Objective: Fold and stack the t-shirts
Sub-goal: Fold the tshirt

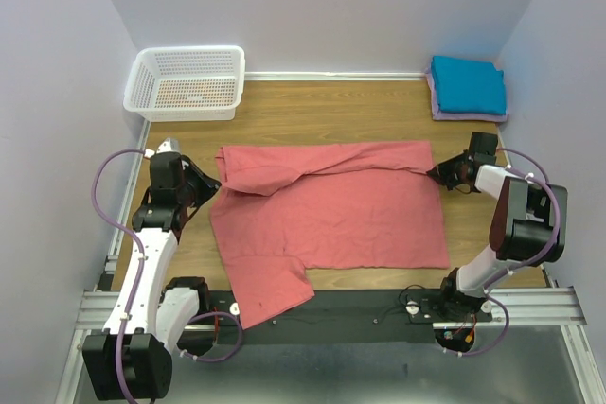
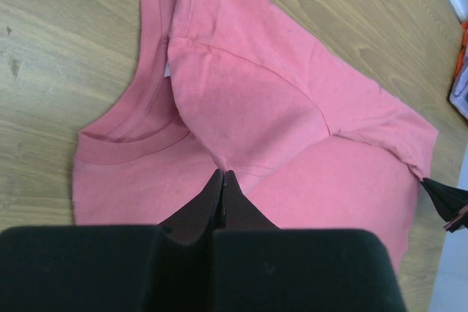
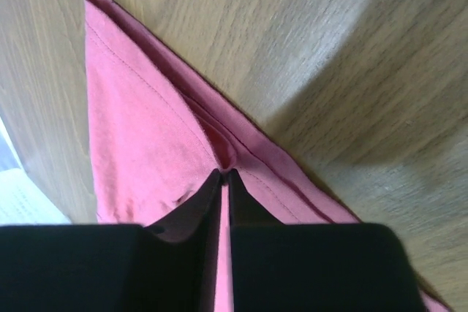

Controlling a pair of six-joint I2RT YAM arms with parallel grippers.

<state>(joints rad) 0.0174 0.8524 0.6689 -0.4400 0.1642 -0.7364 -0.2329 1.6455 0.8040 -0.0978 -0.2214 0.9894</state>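
Salmon-pink t-shirt (image 1: 331,219) lies mid-tabletop with its far edge partly folded. Left gripper (image 1: 210,183) and right gripper (image 1: 436,174) are each clenched on that edge, one per end. If you pull unevenly, cloth may slip from a pinch and skew the fold.

bright, even light; soft shadows; sharp.

Plain salmon-pink t-shirt (image 1: 331,215); plain teal-blue t-shirt (image 1: 467,84); pale lavender t-shirt (image 1: 469,117); white lattice basket (image 1: 189,49); tan wood-grain table (image 1: 331,111).
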